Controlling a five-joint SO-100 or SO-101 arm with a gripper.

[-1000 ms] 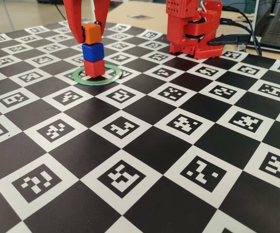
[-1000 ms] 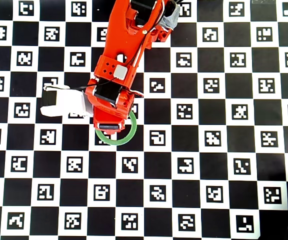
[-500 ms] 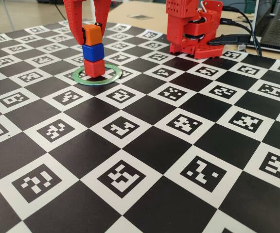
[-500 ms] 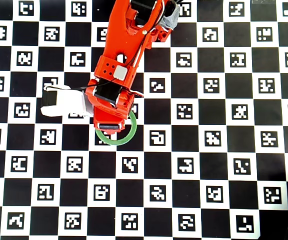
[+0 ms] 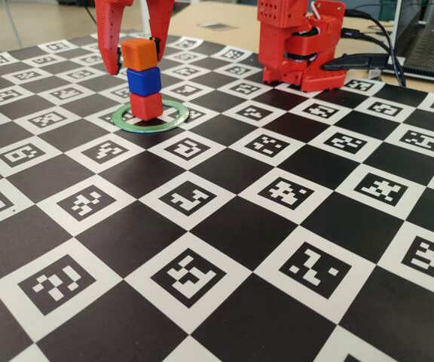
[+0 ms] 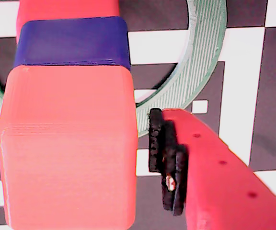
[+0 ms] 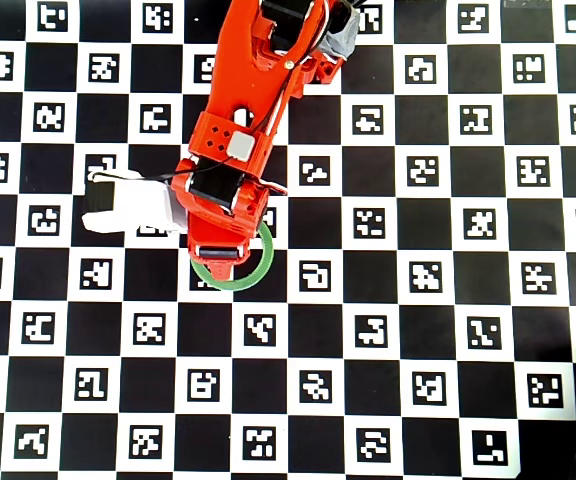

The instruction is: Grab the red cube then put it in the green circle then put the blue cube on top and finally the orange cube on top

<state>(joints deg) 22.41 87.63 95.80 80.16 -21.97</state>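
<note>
Stack in fixed view: red cube [image 5: 146,106] inside green circle [image 5: 178,116], blue cube [image 5: 144,81] above, orange cube [image 5: 139,54] topmost. Gripper [image 5: 132,54] released, fingers straddling orange cube, apart from it.

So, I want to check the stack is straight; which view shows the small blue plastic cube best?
The fixed view: the small blue plastic cube shows fully, between red and orange. The wrist view shows only a strip; overhead, the arm hides it.

orange cube [image 5: 139,54] atop blue cube [image 5: 144,81], red cube [image 5: 146,105], gripper [image 5: 132,54] spread
</note>
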